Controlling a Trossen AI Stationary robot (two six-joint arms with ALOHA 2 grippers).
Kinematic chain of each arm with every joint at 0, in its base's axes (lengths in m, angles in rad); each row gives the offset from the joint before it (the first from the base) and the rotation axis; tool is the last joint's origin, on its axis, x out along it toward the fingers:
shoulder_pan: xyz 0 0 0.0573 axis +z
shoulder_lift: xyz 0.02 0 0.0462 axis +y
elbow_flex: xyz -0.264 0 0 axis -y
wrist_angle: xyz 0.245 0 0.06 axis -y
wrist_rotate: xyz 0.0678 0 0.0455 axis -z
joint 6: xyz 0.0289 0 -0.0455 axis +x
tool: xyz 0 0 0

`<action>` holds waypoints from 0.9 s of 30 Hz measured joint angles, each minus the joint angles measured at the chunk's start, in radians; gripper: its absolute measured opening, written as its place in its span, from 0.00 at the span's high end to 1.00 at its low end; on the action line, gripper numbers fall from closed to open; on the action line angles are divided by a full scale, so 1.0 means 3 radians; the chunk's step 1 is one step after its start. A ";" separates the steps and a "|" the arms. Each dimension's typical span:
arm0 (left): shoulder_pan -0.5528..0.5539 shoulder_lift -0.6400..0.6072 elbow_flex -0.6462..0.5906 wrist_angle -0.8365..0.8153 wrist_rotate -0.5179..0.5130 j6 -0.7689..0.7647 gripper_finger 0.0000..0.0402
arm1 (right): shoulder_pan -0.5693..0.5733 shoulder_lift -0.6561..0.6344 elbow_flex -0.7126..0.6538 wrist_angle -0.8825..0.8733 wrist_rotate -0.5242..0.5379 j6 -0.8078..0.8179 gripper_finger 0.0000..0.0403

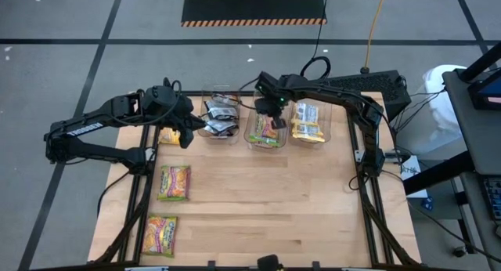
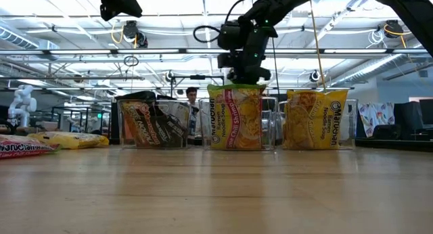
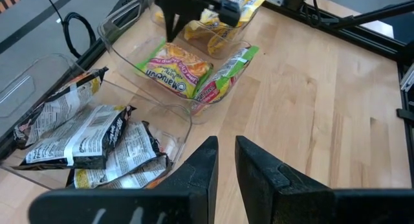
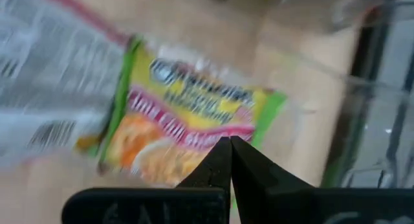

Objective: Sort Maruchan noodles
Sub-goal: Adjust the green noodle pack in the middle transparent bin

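Wooden table [image 1: 258,193], three bins along its 12 o'clock edge.
Right gripper [image 1: 270,114], jaws together, hangs over the middle bin's green packet [image 4: 187,130]; left gripper [image 3: 225,160], jaws slightly apart, empty.

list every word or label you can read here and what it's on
"Maruchan" on the lime-green packet in the middle bin.
"Maruchan" up the side of the yellow packet in the right-hand bin.
The black packets' back print and barcodes are too small to read.
The flavour lines under the right gripper are too blurred.
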State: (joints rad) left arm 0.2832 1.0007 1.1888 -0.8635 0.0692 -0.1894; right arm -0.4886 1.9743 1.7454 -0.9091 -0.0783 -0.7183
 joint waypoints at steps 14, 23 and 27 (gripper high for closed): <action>0.0000 0.0000 0.0000 -0.0003 0.0001 -0.0066 0.86 | 0.0006 0.0020 -0.0151 0.0436 -0.0010 0.0365 0.86; 0.0000 -0.0001 0.0000 -0.0005 0.0001 -0.0076 0.86 | 0.0015 0.0054 -0.0434 0.0703 -0.0129 0.0259 0.81; 0.0001 -0.0001 0.0000 -0.0004 0.0001 -0.0079 0.86 | 0.0008 0.0183 -0.0436 0.0694 -0.0189 0.0292 0.83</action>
State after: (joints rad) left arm 0.2835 1.0004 1.1888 -0.8647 0.0696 -0.2131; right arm -0.4862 2.0291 1.6146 -0.7008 -0.1349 -0.6306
